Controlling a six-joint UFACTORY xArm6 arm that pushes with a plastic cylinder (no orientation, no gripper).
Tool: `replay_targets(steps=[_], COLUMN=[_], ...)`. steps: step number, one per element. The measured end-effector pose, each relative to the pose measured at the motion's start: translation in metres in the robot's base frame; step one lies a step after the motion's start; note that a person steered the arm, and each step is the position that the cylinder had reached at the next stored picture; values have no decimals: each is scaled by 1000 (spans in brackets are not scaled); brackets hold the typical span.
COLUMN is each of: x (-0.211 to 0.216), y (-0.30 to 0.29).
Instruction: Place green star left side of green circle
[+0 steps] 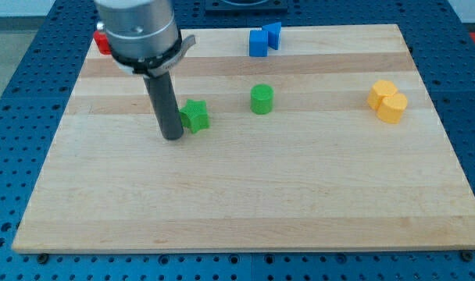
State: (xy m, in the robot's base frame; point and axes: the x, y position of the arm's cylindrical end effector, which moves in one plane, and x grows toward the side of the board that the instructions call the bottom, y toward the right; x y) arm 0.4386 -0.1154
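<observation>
The green star (195,115) lies on the wooden board, left of centre. The green circle (262,99) stands to its right and slightly nearer the view's top, with a gap of bare wood between them. My tip (173,136) rests on the board just left of the green star, touching or nearly touching its left edge. The dark rod rises from it to the grey arm housing at the view's top left.
Blue blocks (264,40) sit at the board's top edge, right of centre. A yellow heart-shaped block (387,101) lies at the right. A red block (102,40) shows at the top left corner, partly hidden by the arm. The board (245,203) lies on a blue perforated table.
</observation>
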Motion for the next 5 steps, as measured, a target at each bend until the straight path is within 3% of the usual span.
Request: replay_targets(steps=[5], x=[-13], y=[93])
